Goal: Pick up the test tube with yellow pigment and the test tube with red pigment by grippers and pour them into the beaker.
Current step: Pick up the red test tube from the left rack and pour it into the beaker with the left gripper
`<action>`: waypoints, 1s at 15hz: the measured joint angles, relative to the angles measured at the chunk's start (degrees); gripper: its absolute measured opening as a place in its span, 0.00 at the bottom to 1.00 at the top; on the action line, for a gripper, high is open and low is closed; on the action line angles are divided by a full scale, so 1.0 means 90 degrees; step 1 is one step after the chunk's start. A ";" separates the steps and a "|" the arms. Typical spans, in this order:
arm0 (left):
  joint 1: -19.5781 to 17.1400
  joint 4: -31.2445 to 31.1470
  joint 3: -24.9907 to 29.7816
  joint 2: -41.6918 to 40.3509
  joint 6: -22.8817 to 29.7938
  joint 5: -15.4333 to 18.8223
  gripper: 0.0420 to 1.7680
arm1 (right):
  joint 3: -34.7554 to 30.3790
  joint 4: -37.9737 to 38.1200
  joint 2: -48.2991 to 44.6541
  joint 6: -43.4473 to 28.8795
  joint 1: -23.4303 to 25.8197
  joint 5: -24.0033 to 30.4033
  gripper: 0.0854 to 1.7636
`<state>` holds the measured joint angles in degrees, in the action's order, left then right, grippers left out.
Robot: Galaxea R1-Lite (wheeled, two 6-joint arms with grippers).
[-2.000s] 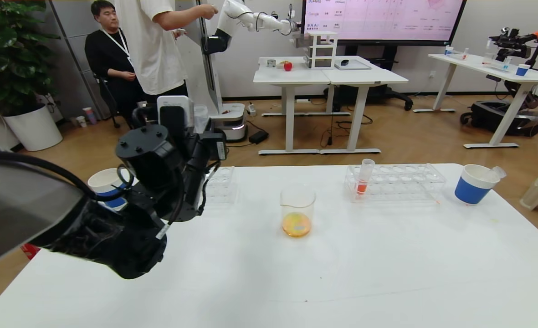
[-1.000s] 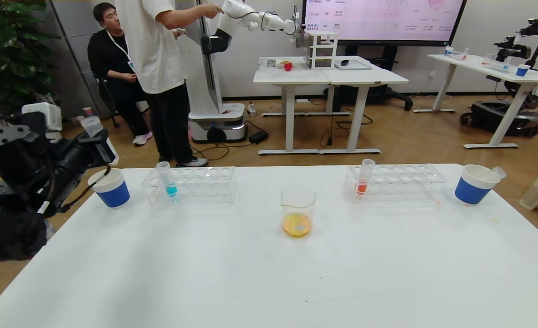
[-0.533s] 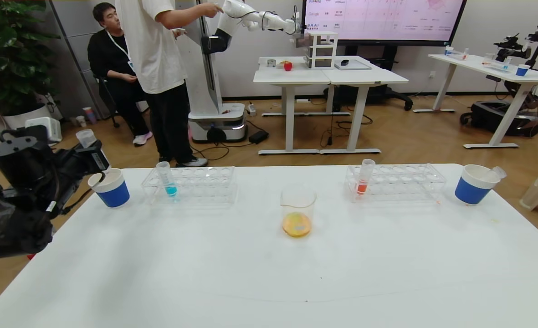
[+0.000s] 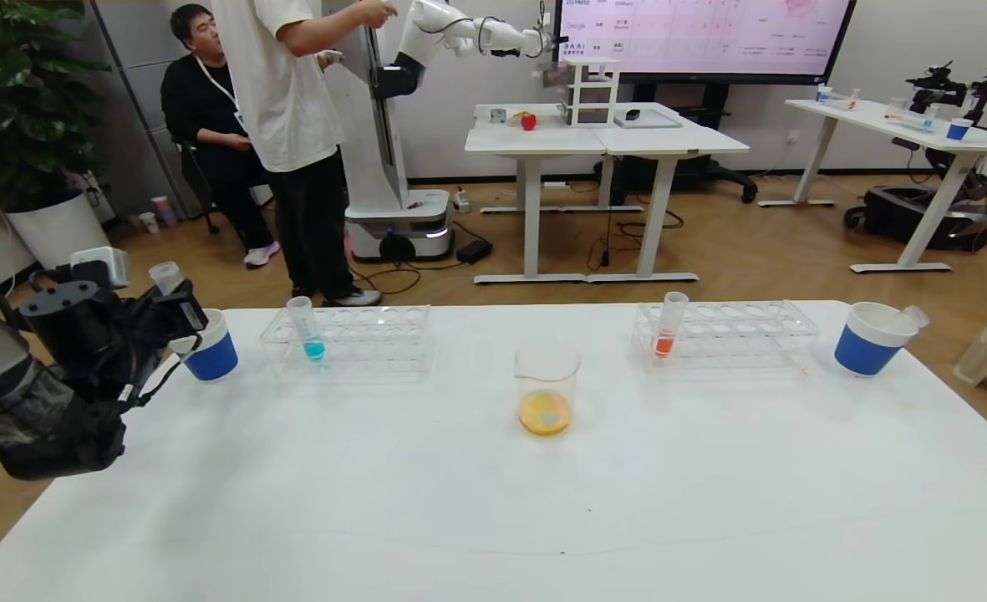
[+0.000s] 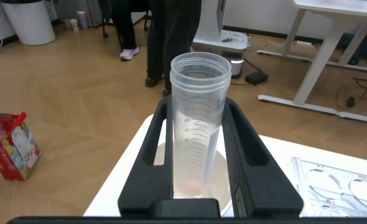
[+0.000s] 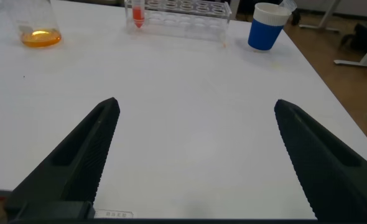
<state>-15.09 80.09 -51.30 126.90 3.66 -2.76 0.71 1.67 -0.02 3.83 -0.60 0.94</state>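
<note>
My left gripper [image 4: 177, 313] is shut on a clear test tube [image 4: 167, 280] that looks emptied; no yellow liquid shows in it. It holds the tube upright over the left blue-and-white cup [image 4: 211, 355]. In the left wrist view the tube [image 5: 199, 124] stands between the black fingers [image 5: 152, 143], its lower end inside the cup [image 5: 162, 171]. The beaker [image 4: 546, 389] stands mid-table with orange-yellow liquid. Another clear tube [image 4: 911, 318] leans in the right cup [image 4: 869, 343]. My right gripper [image 6: 197, 104] is open and empty over the bare table, out of the head view.
A left rack [image 4: 368, 339] holds a blue-liquid tube [image 4: 307, 333]. A right rack [image 4: 735, 334] holds a bright orange-red tube [image 4: 669, 326]. The right wrist view shows the beaker [image 6: 37, 28], that rack [image 6: 183, 9] and the right cup [image 6: 265, 26]. People and tables stand beyond.
My left arm swung from in front of the left rack out to the table's left edge, then brought the held tube down over the left cup.
</note>
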 joint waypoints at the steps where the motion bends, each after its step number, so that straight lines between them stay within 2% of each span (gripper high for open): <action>1: -0.0004 0.0004 -0.0039 0.0091 -0.0005 0.0000 0.27 | 0.0000 -0.0003 0.0000 0.0000 0.0000 0.0000 0.98; 9: -0.0056 0.0248 -0.0012 0.0444 -0.0012 -0.0012 0.27 | 0.0000 0.0000 0.0000 0.0000 0.0000 0.0000 0.98; 10: -0.0050 0.0276 -0.0023 0.0452 -0.0020 -0.0009 0.31 | 0.0000 -0.0003 0.0000 0.0000 0.0000 0.0000 0.98; 11: -0.0056 0.0354 -0.0030 0.0459 -0.0027 -0.0009 0.45 | 0.0000 -0.0003 0.0000 0.0000 0.0000 0.0000 0.98; 13: -0.0053 0.0417 -0.0027 0.0469 -0.0042 -0.0003 0.85 | 0.0000 -0.0003 0.0000 0.0000 0.0000 0.0000 0.98; 14: -0.0047 0.0424 -0.0023 0.0474 -0.0043 -0.0005 0.96 | 0.0000 0.0000 0.0000 0.0000 0.0000 0.0000 0.98; 15: -0.0056 0.0463 -0.0023 0.0469 -0.0051 -0.0003 0.99 | 0.0000 0.0000 0.0000 0.0000 0.0000 0.0003 0.98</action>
<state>-15.59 84.26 -51.51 131.12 3.19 -2.78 0.71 1.67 -0.02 3.83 -0.60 0.96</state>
